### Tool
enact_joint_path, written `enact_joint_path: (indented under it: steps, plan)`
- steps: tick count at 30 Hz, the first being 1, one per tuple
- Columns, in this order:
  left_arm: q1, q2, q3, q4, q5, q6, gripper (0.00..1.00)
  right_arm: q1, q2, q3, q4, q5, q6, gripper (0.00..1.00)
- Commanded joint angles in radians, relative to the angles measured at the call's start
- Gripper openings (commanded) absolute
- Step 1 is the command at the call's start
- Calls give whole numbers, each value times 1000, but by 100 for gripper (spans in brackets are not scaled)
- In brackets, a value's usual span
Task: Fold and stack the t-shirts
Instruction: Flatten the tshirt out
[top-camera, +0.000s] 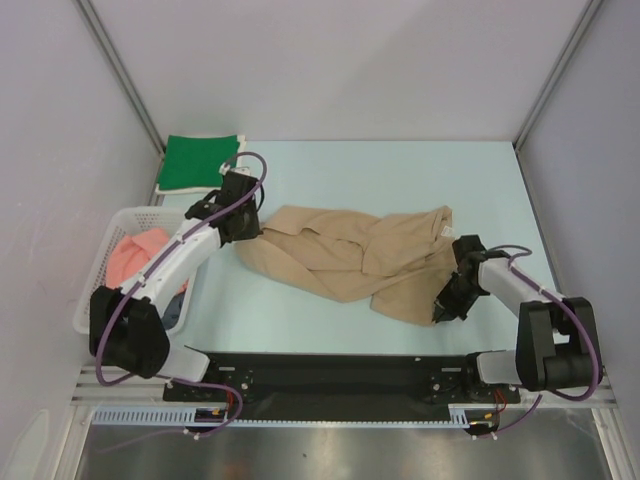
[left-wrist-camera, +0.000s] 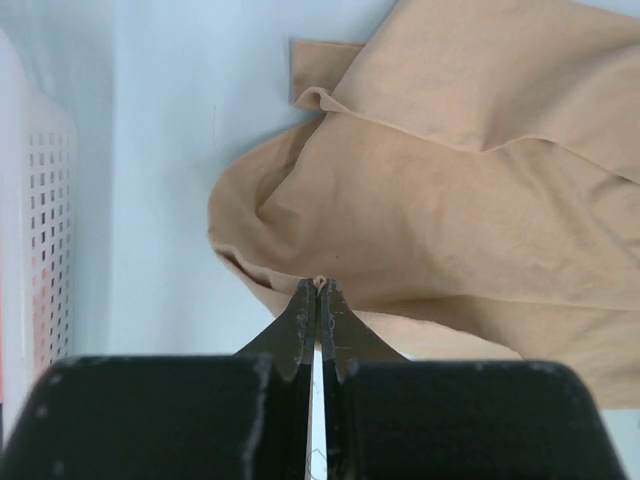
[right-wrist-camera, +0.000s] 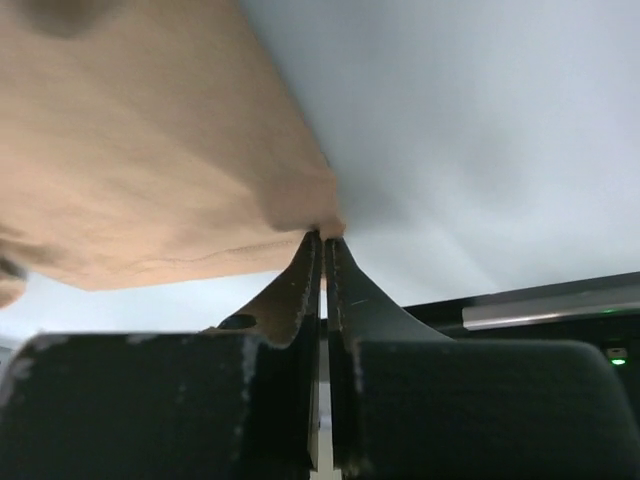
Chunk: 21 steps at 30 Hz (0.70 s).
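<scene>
The tan t-shirt (top-camera: 350, 255) lies crumpled across the middle of the table. My left gripper (top-camera: 243, 232) is shut on its left edge; in the left wrist view the gripper (left-wrist-camera: 318, 285) pinches a fold of the tan cloth (left-wrist-camera: 450, 200). My right gripper (top-camera: 443, 305) is shut on the shirt's near right corner; in the right wrist view the gripper (right-wrist-camera: 323, 238) nips the corner of the tan cloth (right-wrist-camera: 140, 150). A folded green t-shirt (top-camera: 198, 161) lies at the back left. A salmon pink t-shirt (top-camera: 138, 255) and a dark grey-blue one (top-camera: 176, 308) lie in the basket.
The white lattice basket (top-camera: 92, 290) stands at the left edge, beside my left arm; its wall shows in the left wrist view (left-wrist-camera: 45, 230). The black mounting rail (top-camera: 330, 375) runs along the near edge. Grey walls close in the table on three sides.
</scene>
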Motion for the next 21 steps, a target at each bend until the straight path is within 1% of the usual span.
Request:
enact_joint_path:
  steps: [1,2,3,4,6,8,10,12,13,15,17,19,21]
  plan:
    - [-4,-92,22,-21,-18,29,0,-20,-100,138,34,103,-77,0]
    - [-4,-119,36,-27,-21,31,0,-24,-131,178,4,124,-87,0]
    - [-4,-136,41,-35,-22,32,0,-26,-184,271,-13,137,-95,0]
    - [-4,-152,47,-36,-25,37,0,-26,-205,313,-24,172,-104,0]
    - [-4,-198,62,-29,-30,37,0,-23,-247,403,20,195,-109,0]
    - [-4,-224,96,-26,-27,32,0,-24,-260,457,77,219,-95,0]
    - [-4,-232,157,-29,-27,37,0,-26,-249,572,79,256,-92,0]
    - [-4,-245,200,-38,-45,47,0,-26,-246,649,93,273,-121,0]
    - [-4,-251,222,-36,-51,55,0,-26,-258,720,99,281,-138,0]
    - [-4,-279,272,-21,-45,92,0,-26,-289,768,140,292,-190,0]
    - [-3,-307,298,11,-15,148,0,-26,-367,790,217,309,-213,0]
    - [-3,-362,334,30,16,176,0,-27,-424,799,289,331,-226,0]
    - [-4,-405,355,46,24,189,0,-27,-485,857,315,347,-248,0]
